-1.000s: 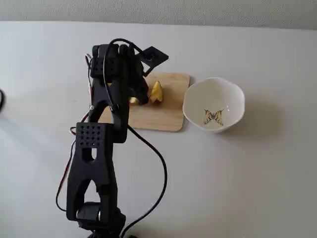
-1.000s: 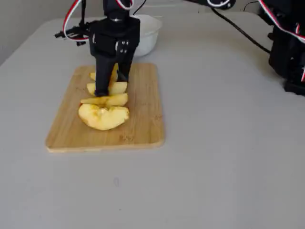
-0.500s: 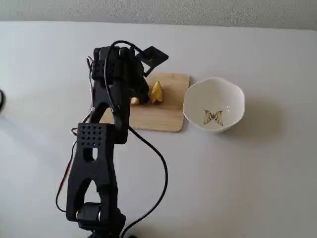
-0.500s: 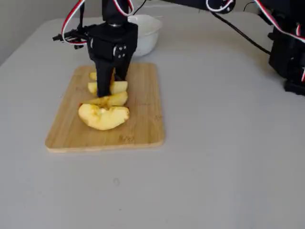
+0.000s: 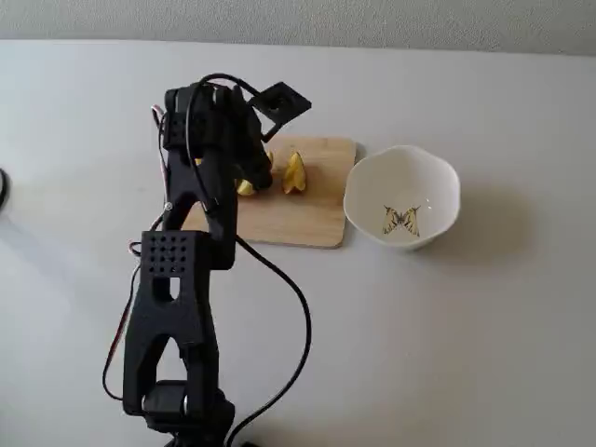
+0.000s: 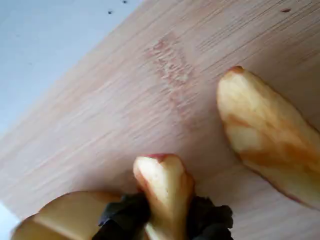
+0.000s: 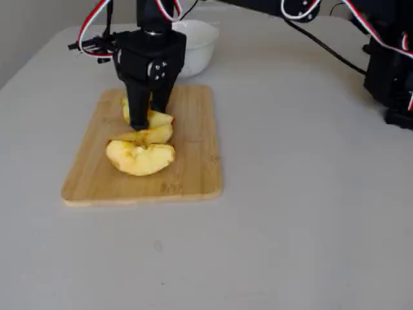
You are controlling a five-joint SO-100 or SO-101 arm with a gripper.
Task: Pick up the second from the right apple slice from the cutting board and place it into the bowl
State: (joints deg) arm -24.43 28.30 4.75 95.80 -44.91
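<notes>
The light-wood cutting board [image 5: 307,222] lies left of the white bowl [image 5: 372,186], which has a butterfly drawing inside. My gripper [image 5: 250,182] is down on the board, its black fingers [image 6: 125,215] closed on both sides of one apple slice [image 6: 162,182] that still rests on the wood [image 6: 125,100]. A second wedge [image 6: 270,135] lies free to its right in the wrist view, and it also shows in a fixed view [image 5: 294,173]. A third [image 6: 65,215] lies against the left finger. In a fixed view the gripper [image 7: 147,123] stands among the wedges [image 7: 141,158].
The arm's base and cables [image 5: 177,372] fill the near left of the table in a fixed view. In a fixed view the bowl [image 7: 200,48] stands just behind the board [image 7: 193,148], and dark hardware [image 7: 390,71] sits at the far right.
</notes>
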